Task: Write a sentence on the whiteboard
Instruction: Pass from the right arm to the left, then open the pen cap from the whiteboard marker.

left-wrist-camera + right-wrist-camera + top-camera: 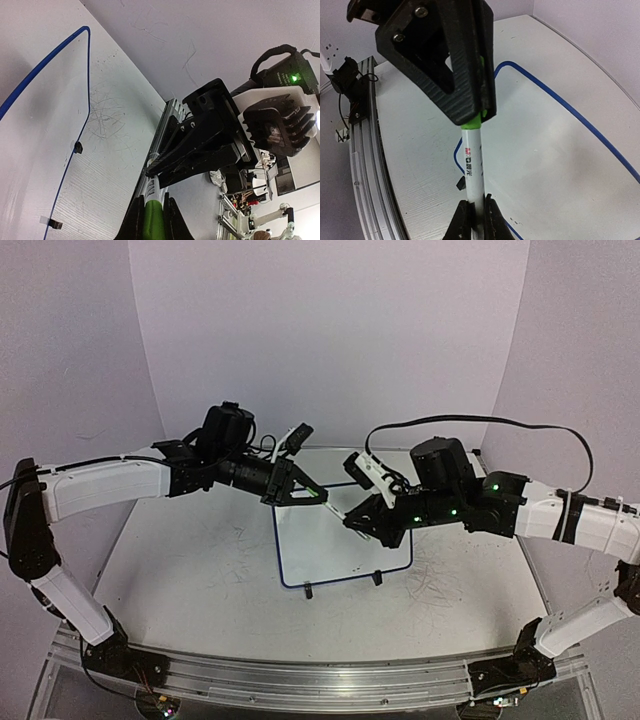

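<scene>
The near edge of the table (180, 580) carries both arm bases. Just beyond them, the whiteboard (320, 550) lies at the table's centre, with its two black feet (308, 590) on its 6 o'clock edge. No green writing shows on it, so the sentence appears not yet begun.

Over the board's 12 o'clock half the two grippers meet tip to tip. The left gripper (305, 495) reaches in from 9 o'clock and is clamped on the green cap (472, 122) of a marker (474, 165). The right gripper (358, 520) reaches in from 3 o'clock and is pinched tight on the marker's white barrel. This looks like the cap being pulled off.

- **Slipping barrel:** The barrel is smooth and thin. A pull that is not along its length could twist it in the right fingers, leaving the tip badly angled for writing.
- **Sudden release:** If the cap lets go abruptly, the marker could slip out and drop onto the board below. That could leave a stray mark or nudge the board on its small feet.
</scene>
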